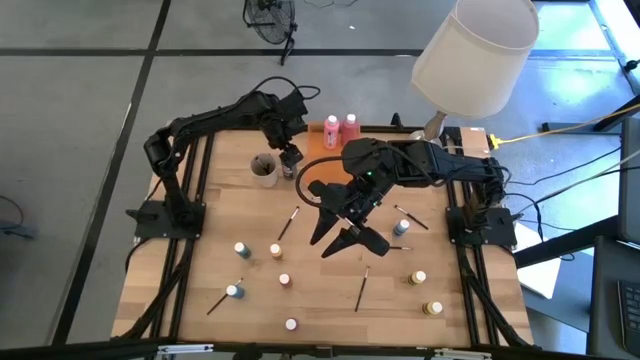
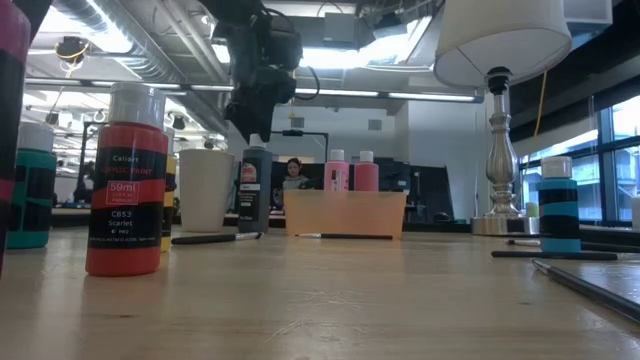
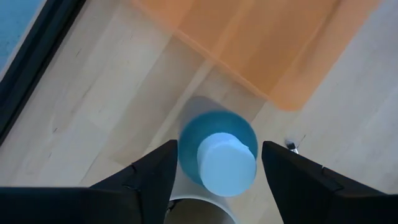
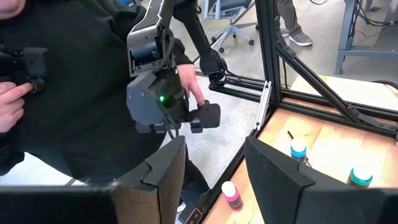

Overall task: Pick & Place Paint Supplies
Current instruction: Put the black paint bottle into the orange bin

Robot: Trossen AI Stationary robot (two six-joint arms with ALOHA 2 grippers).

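A blue squeeze bottle with a white cap (image 3: 227,163) stands upright on the table between the grey cup (image 1: 265,168) and the orange tray (image 1: 322,178); in the low view this bottle (image 2: 255,192) looks dark. My left gripper (image 3: 219,180) points down over it, open, one finger on each side of the cap, and I see no touch. Two pink bottles (image 1: 341,128) stand in the tray. My right gripper (image 1: 345,236) hangs open and empty above the table's middle. Small paint pots (image 1: 275,251) and thin brushes (image 1: 288,222) lie scattered on the wood.
A lamp (image 1: 475,50) stands at the far right corner. Close to the low camera stand a red paint bottle (image 2: 125,180) and a teal one (image 2: 30,185). In the right wrist view a person in dark clothes (image 4: 74,74) stands beyond the table's edge.
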